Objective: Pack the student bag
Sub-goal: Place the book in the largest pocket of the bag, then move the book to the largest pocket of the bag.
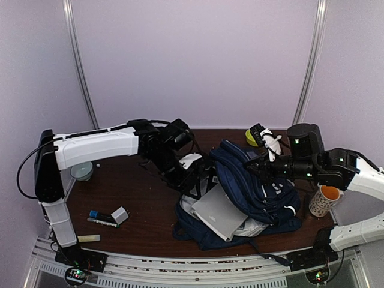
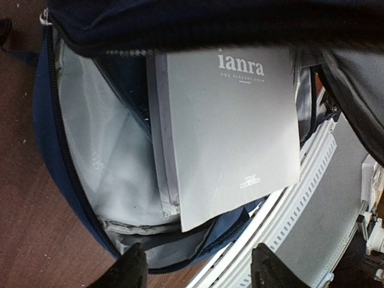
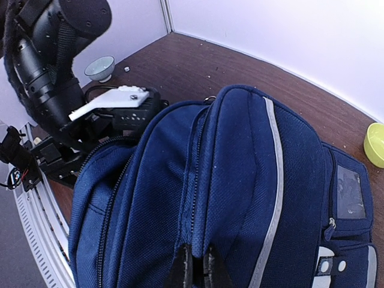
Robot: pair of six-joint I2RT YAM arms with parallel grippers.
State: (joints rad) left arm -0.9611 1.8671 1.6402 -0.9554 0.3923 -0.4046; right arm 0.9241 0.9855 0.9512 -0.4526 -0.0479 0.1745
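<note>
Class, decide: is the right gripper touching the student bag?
Touching. The right wrist view shows the right gripper shut, its fingers pinching a fold of navy fabric on the student bag.

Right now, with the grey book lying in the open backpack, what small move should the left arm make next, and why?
Probably nudge the grey book deeper with the left gripper. Its jaws stand open and empty, the book's near corner overhangs the rim of the student bag, and the right gripper, shut on the flap, holds the mouth open.
</note>
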